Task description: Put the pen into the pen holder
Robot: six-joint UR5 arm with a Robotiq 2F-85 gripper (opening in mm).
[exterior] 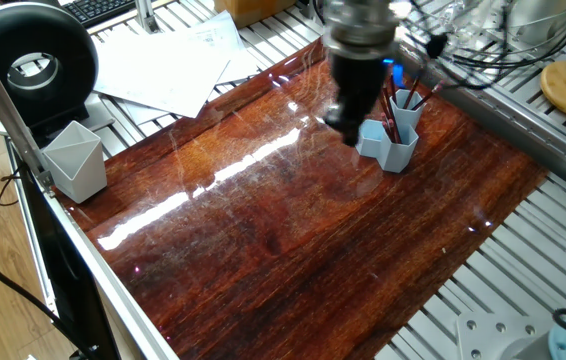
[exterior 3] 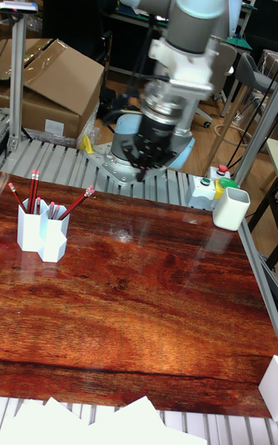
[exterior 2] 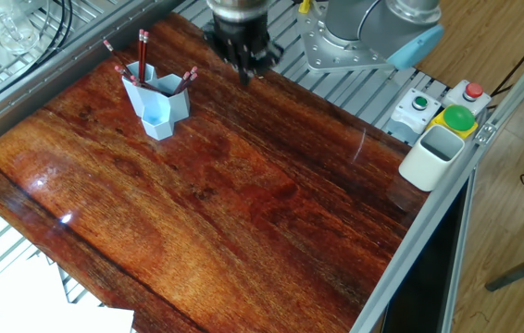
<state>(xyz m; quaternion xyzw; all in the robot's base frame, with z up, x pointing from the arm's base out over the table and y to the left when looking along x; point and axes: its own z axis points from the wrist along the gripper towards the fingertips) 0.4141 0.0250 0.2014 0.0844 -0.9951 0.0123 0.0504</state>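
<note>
Workshop setting: a glossy dark wood bench (exterior 2: 271, 194) sits on a roller-rail frame, with loose papers (exterior: 168, 65) at one end, a cardboard box (exterior 3: 58, 90) behind, and a button box (exterior 2: 447, 113) at the edge.

Task item: the holder (exterior 2: 157, 104), light blue joined hexagonal tubes, stands upright near the far corner of the bench. Several red pens (exterior 2: 141, 54) stand or lean in its tubes, eraser ends up. No loose pen is visible on the bench in any view.

Other item: a pale angular cup (exterior: 75, 160) stands at the bench edge, well apart from the holder; it is not the target.

Tool (exterior 2: 244, 57): blurred in all three views. It hangs above the bench, beside the holder and clear of it. I cannot tell how far the fingers are parted, and nothing can be made out between them.

Arm pose: the arm (exterior 3: 181, 24) reaches over from its base (exterior 2: 359, 42) behind the bench, wrist pointing the tool roughly straight down, above the height of the pen tops.

Judgement: the pens appear already lodged, so the task looks at or near completion, and the step in hand is clearing away. To do it well, the tool should hold its height above the pen tops, since one pen leans outward and could be snagged; travel should lead away from the holder, because a light plastic piece would tip or slide at a nudge.
</note>
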